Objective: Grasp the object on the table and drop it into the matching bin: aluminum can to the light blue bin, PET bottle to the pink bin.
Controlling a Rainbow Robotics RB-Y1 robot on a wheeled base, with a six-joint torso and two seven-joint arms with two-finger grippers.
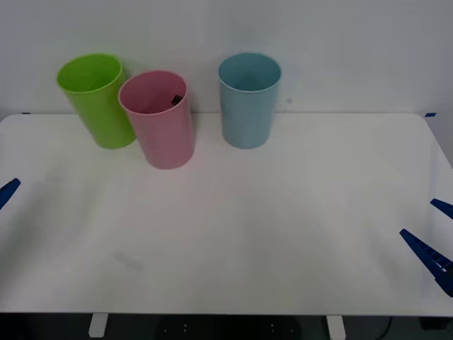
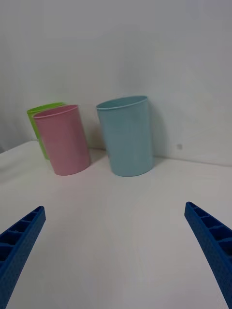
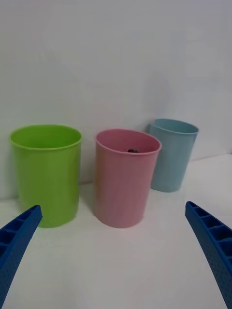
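bottle (image 1: 175, 100) inside pink bin (image 1: 164, 134), only its black cap showing | left claw (image 3: 116, 251) spread, empty, bin straight ahead (nearer arm) | right claw (image 2: 116, 251) spread, empty, bin ahead, off-centre | bench (image 1: 248, 234)

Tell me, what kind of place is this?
Probably a robot test bench, not a home: a bare white table against a blank wall, three plastic bins, lime green, pink, light blue, and blue ribbed grippers at the edges.

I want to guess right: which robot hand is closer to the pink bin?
Left. The left gripper sits at the table's left edge, nearer the pink bin; the right gripper is far across at the right edge.
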